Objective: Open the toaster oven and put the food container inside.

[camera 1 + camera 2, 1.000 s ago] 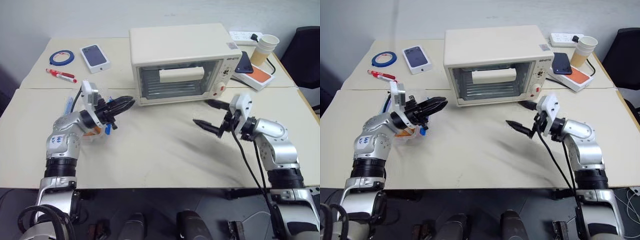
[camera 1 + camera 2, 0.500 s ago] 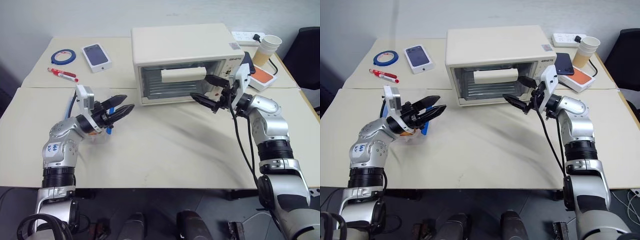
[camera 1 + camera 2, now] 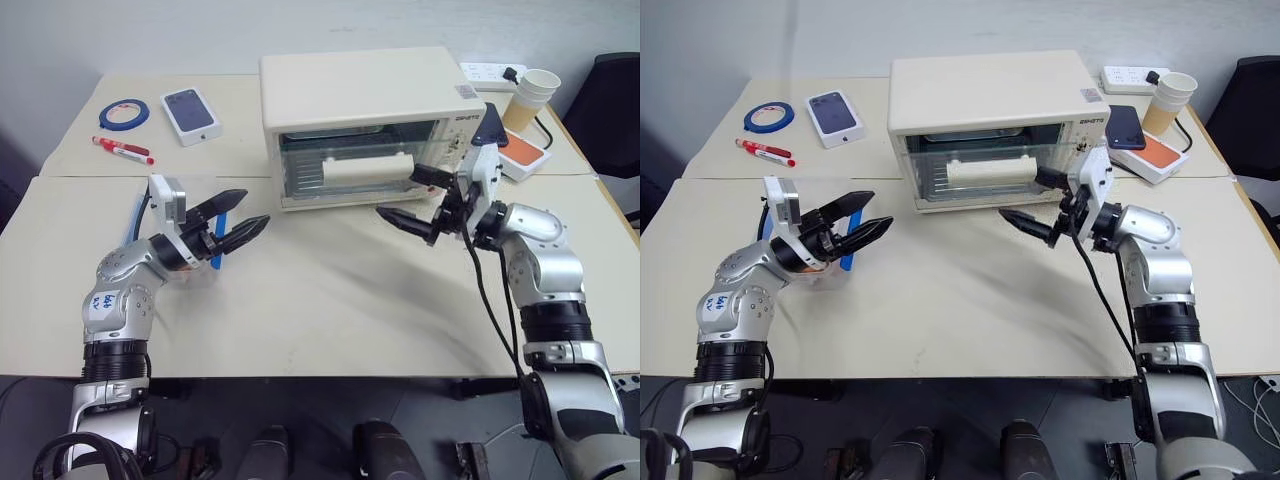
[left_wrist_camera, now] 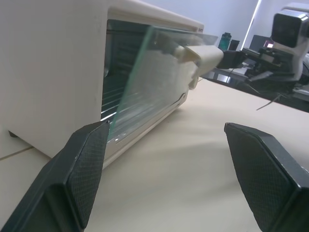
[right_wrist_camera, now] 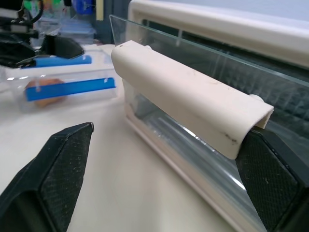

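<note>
Two hands are hovering over the tabletop (image 3: 330, 300), and the right hand (image 3: 412, 197) is the one sitting nearest the toaster oven (image 3: 365, 125) door. The oven's glass door (image 3: 980, 172) is tilting out a little at the top, approx. a crack open w/ its bottom edge hinged at the oven base. Its cream bar handle (image 5: 188, 99) is running crosswise along the oven front, and the right hand is just beside the handle's knob-side end. Jaws are spread wide, one finger up by the handle, the other lower toward the tabletop, holding nothing. That hand's upper finger is already hooked behind the bar and drawing it out and down, away from the oven.

Left hand (image 3: 236, 211) is also gaping wide and empty, pointing toward the oven's far side from the knobs, well apart from it. Food container (image 5: 65, 86) w/ blue clips is resting on the tabletop right by the left hand, on the side away from the oven, so left arm is the nearer one for the later pickup.
</note>
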`<state>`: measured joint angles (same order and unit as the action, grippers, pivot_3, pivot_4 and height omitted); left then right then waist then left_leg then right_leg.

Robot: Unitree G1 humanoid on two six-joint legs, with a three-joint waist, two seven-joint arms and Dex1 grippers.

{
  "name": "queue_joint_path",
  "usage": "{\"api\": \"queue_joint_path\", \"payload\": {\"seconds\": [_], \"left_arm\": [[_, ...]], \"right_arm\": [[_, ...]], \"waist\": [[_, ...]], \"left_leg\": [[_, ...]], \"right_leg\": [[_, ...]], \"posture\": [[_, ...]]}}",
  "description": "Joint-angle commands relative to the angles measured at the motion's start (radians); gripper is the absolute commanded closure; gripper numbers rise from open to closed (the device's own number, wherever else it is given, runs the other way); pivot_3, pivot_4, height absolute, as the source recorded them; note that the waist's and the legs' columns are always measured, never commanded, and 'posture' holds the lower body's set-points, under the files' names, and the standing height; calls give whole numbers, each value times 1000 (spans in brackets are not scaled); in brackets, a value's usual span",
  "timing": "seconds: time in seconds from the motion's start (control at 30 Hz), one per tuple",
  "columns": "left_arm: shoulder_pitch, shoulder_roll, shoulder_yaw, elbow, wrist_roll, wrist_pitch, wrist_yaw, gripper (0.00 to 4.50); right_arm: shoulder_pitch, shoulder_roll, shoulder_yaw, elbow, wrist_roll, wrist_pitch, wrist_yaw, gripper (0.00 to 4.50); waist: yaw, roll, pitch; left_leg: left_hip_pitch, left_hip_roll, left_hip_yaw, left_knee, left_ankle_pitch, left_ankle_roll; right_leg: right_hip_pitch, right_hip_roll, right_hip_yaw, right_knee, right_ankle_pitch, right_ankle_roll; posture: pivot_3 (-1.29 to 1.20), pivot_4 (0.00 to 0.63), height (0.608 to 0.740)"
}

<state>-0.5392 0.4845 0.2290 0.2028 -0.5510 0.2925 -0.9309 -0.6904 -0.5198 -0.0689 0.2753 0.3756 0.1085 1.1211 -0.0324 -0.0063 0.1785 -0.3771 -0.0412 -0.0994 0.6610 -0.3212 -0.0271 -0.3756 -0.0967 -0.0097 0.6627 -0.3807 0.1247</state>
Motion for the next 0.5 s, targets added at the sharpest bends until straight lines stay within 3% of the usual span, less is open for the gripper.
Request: {"api": "queue_joint_path", "payload": {"seconds": [0.03, 0.23, 0.5], "left_arm": [[-42, 19, 31, 18, -42, 4, -42, 482], [-204, 57, 49, 259, -19, -48, -113, 1748], [-341, -35, -38, 433, 69, -150, -173, 3594]], "right_arm": [[59, -25, 29, -112, 1, -20, 42, 0], [84, -17, 44, -139, -3, -22, 37, 0], [71, -5, 47, -129, -11, -32, 22, 0]], "waist": [[0, 0, 0], [-2, 0, 0], [-2, 0, 0]], "left_leg": [[0, 0, 0, 0, 0, 0], [0, 0, 1, 0, 0, 0], [0, -1, 1, 0, 0, 0]], "right_leg": [[0, 0, 0, 0, 0, 0], [-1, 1, 0, 0, 0, 0], [0, 1, -4, 1, 0, 0]], "posture": [[0, 150, 740], [0, 150, 740], [0, 150, 740]]}}
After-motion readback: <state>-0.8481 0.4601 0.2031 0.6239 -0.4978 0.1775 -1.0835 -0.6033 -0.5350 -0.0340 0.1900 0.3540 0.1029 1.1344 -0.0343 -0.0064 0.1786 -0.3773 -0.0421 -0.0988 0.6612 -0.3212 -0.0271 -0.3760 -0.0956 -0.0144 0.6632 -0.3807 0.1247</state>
